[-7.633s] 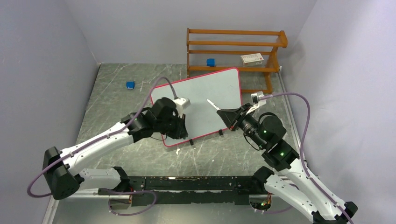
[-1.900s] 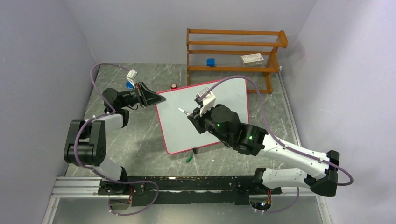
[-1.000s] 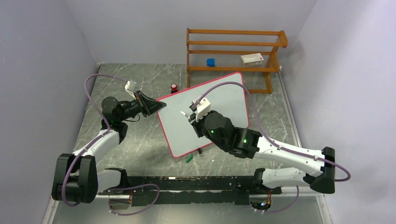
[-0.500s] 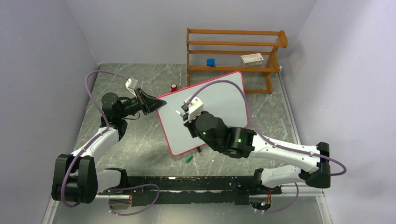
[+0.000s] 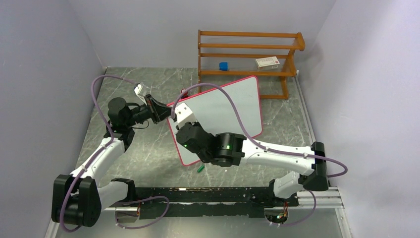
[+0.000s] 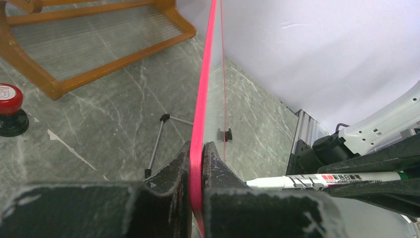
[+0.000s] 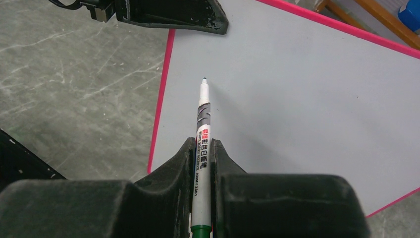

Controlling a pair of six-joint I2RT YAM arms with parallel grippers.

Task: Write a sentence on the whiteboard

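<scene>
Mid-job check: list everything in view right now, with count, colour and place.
whiteboard: one, white with a pink-red frame, tilted at mid-table
marker: one, white with a green end, tip toward the board
green piece: one, green, on the table by the board's near corner
rack: one, orange-brown wood, at the table's far edge
blue block: one, blue, on a rack shelf
small box: one, white and red, on the same shelf
red-topped thing: one, red over black, behind the board
table: one, grey marble
left arm: jaws shut on the board's edge
right arm: jaws shut on the marker
</scene>
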